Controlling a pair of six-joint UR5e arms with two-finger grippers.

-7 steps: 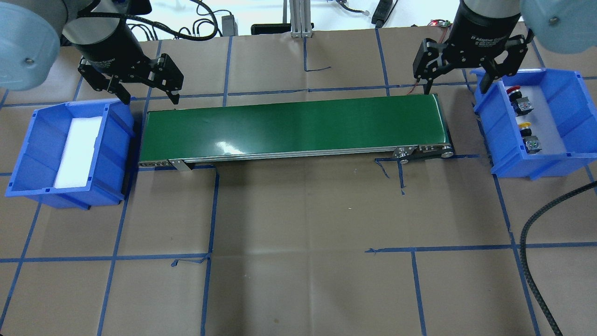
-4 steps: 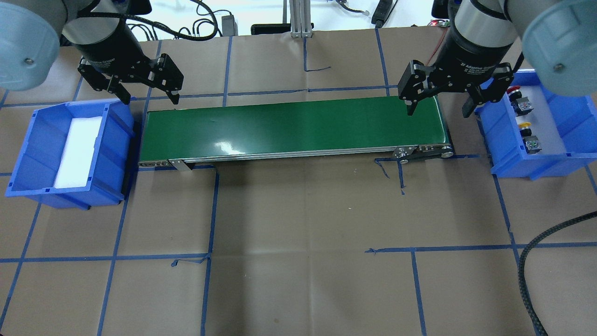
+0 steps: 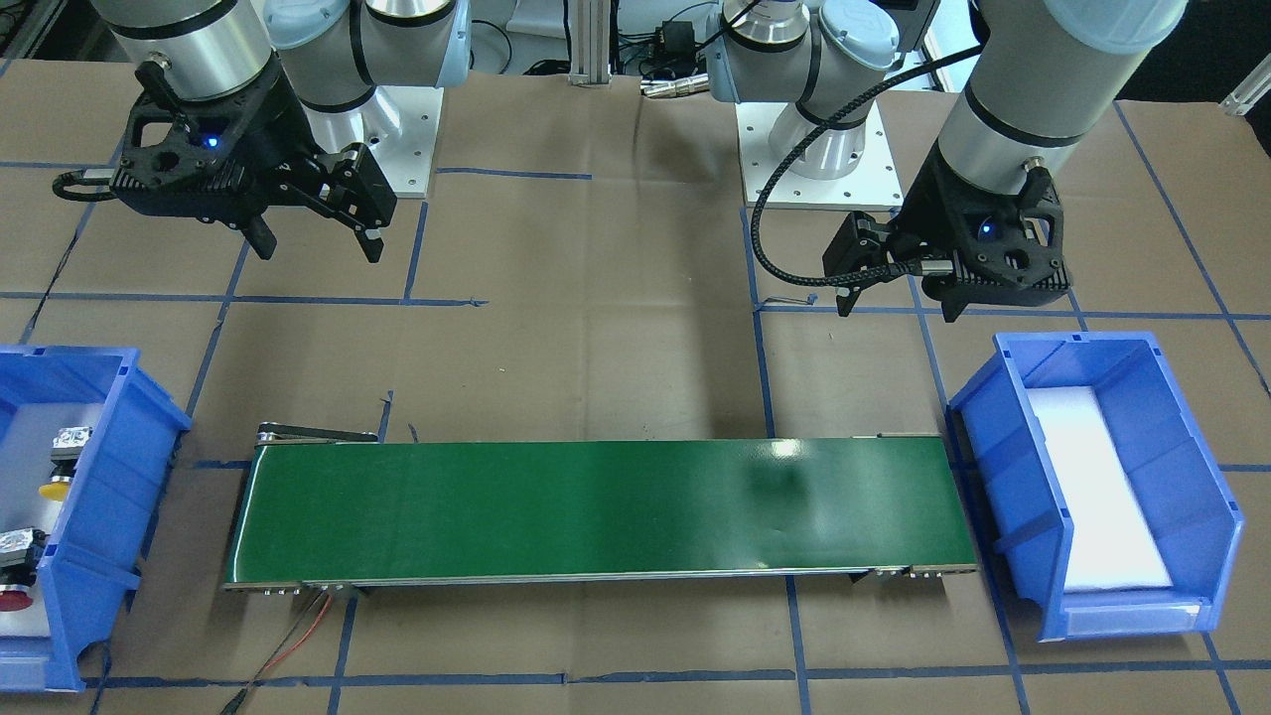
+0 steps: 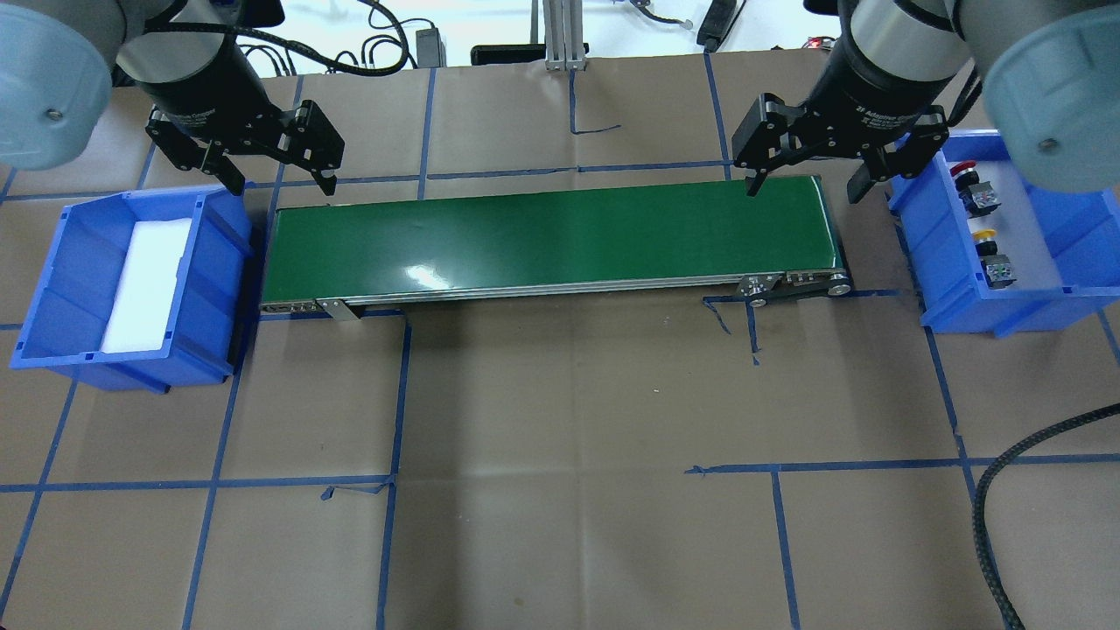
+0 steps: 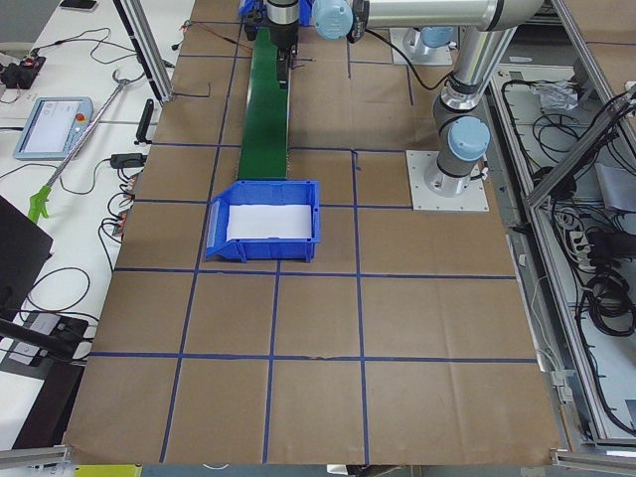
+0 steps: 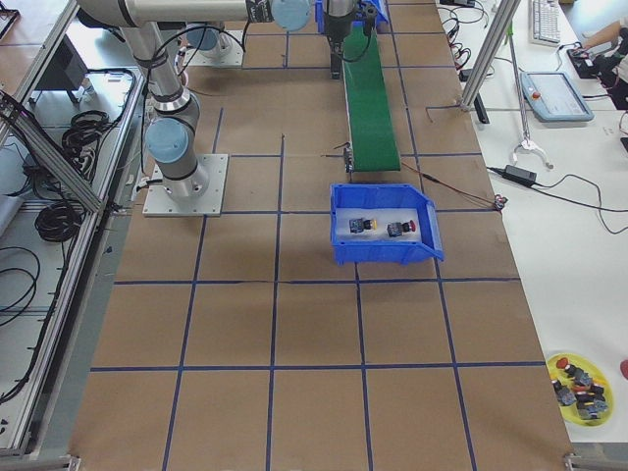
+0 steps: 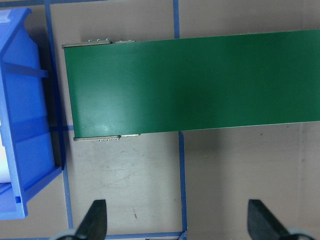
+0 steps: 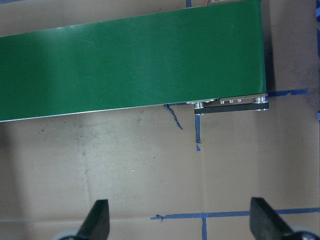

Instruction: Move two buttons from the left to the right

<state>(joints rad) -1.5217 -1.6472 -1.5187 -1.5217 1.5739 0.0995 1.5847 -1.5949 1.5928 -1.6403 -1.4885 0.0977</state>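
Entry, as you see the rig now.

Both buttons are in the blue plastic bin (image 4: 1006, 308) on the robot's right side, lying on its pale liner.
- The red-capped push-button (image 4: 973, 185) lies on its side at the far end of the bin.
- The yellow-capped push-button (image 4: 991, 254) lies on its side nearer the robot, apart from the red one.
- Their long axes are roughly parallel and run along the bin's length with a slight skew. Each round cap points away from the robot, and each grey-black square contact block sits toward it.

The right gripper (image 4: 803, 188) has its fingers spread wide with nothing between them. It hangs raised near the right end of the long green conveyor belt (image 4: 551, 236), just beside the bin.

The left gripper (image 4: 282, 186) is also spread apart and empty. It is raised near the belt's left end, by the second blue plastic bin (image 4: 52, 289), which holds a white foam pad (image 4: 144, 284).

The table (image 4: 569, 420) is covered in brown paper with a blue tape grid.
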